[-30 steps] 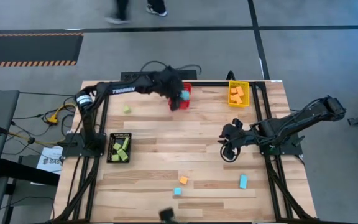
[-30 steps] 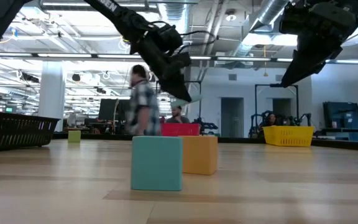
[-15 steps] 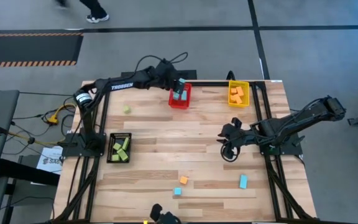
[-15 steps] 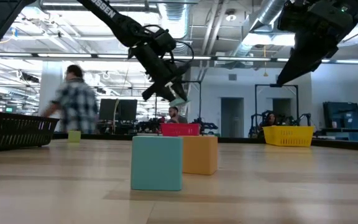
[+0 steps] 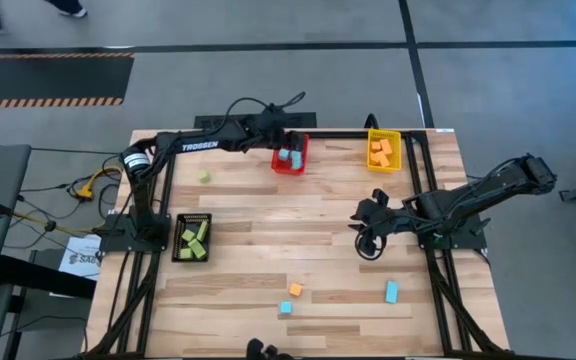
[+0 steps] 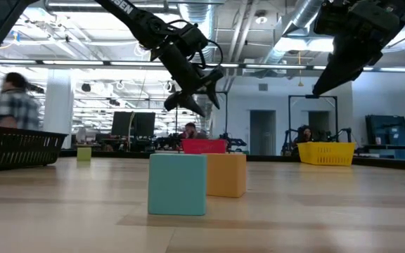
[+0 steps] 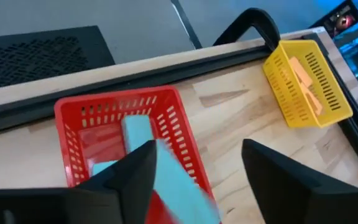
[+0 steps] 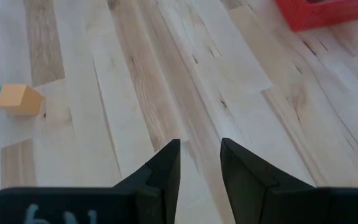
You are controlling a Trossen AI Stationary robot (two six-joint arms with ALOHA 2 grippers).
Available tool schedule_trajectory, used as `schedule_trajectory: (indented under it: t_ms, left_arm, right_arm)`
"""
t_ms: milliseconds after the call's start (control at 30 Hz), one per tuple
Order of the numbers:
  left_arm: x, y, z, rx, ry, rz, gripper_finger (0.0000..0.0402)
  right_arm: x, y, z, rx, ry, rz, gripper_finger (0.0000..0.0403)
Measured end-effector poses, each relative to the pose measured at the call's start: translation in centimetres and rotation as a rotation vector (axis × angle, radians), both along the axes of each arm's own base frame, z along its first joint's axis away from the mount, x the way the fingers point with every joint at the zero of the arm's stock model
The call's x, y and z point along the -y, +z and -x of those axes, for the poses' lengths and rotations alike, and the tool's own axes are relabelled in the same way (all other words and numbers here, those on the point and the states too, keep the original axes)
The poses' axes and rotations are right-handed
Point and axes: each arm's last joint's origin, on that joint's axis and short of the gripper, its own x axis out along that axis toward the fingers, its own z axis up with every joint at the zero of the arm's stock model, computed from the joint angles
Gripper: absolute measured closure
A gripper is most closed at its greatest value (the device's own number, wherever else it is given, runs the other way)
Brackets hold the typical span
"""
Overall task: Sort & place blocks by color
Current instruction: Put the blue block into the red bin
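Note:
My left gripper (image 7: 197,149) hangs open above the red bin (image 7: 185,134) at the table's far edge. Two light blue blocks (image 7: 135,130) lie in that bin. A third blue block (image 7: 182,190) shows blurred beside one finger, over the bin's near wall. My right gripper (image 8: 201,146) hovers over bare wood right of centre (image 5: 366,238), its fingers a little apart with nothing between them. A green cube (image 5: 204,177), an orange cube (image 5: 295,290), a blue cube (image 5: 285,308) and a blue bar (image 5: 391,291) rest on the table. My left gripper is open, slanting down from the table's left. The blurred blue block (image 7: 166,168) lies right beside one finger (image 7: 138,171). I cannot tell whether it touches that finger.
A black bin (image 5: 192,237) with green blocks stands at the left. A yellow bin (image 5: 384,150) with orange blocks stands at the far right. Bare wood fills the table's middle. A person (image 6: 16,105) walks in the room behind.
My left gripper has rolled about its own axis over the red bin and opened. The blue block it held has left the fingers and drops at the bin. The person behind the table has walked off to the left.

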Motion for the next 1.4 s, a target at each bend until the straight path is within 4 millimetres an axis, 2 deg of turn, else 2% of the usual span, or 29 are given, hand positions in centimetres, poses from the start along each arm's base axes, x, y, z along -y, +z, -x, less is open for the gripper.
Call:
schedule_trajectory:
  t_ms: [133, 267, 367, 467, 567, 667, 833, 967, 1033, 1100, 1267, 1400]
  left_arm:
    - [-0.2, 0.1, 0.0, -0.013, -0.028, -0.033, 0.0150]
    - [-0.4, 0.8, 0.4, -0.049, -0.101, -0.126, 0.0138]
    - [0.0, 2.4, 1.1, -0.079, -0.141, -0.200, 0.0138]
    - [1.3, 4.5, 2.1, -0.133, -0.215, -0.274, 0.0142]
    - [3.5, 6.4, 3.8, -0.173, -0.259, -0.391, 0.0148]
    - [6.6, 6.9, 6.4, -0.188, -0.294, -0.510, 0.0154]
    - [11.9, 5.3, 11.4, -0.045, -0.422, -0.646, 0.0168]
    - [14.6, 3.2, 13.1, 0.143, -0.536, -0.685, 0.0182]
    - [14.6, 2.6, 12.8, 0.182, -0.511, -0.695, 0.0198]
    - [13.9, 2.0, 11.6, 0.161, -0.490, -0.690, 0.0221]
    - [10.4, 0.0, 6.3, 0.006, -0.478, -0.617, 0.0299]
    - [7.2, -2.7, 2.2, -0.106, -0.470, -0.539, 0.0377]
  right_arm:
    - [0.0, 0.0, 0.0, -0.006, 0.001, 0.001, 0.0270]
    - [-0.2, -0.1, 0.1, -0.023, 0.029, -0.059, 0.0268]
    - [-0.4, -0.2, 0.2, -0.036, 0.034, -0.148, 0.0270]
    - [-0.7, -0.4, 0.4, -0.065, 0.016, -0.271, 0.0275]
    - [-1.7, -0.6, 0.9, -0.116, 0.034, -0.378, 0.0281]
    - [-3.0, -0.7, 1.5, -0.160, 0.008, -0.468, 0.0289]
    - [-5.1, -0.4, 2.4, -0.182, -0.047, -0.597, 0.0297]
    - [-6.1, -0.4, 2.7, -0.193, -0.061, -0.622, 0.0302]
    - [-5.9, -0.5, 2.7, -0.202, -0.068, -0.603, 0.0305]
    - [-5.2, -0.6, 2.5, -0.202, -0.091, -0.569, 0.0306]
    - [-3.1, -0.6, 1.7, -0.153, -0.171, -0.475, 0.0308]
    - [-2.2, -0.7, 1.3, -0.150, -0.171, -0.436, 0.0308]
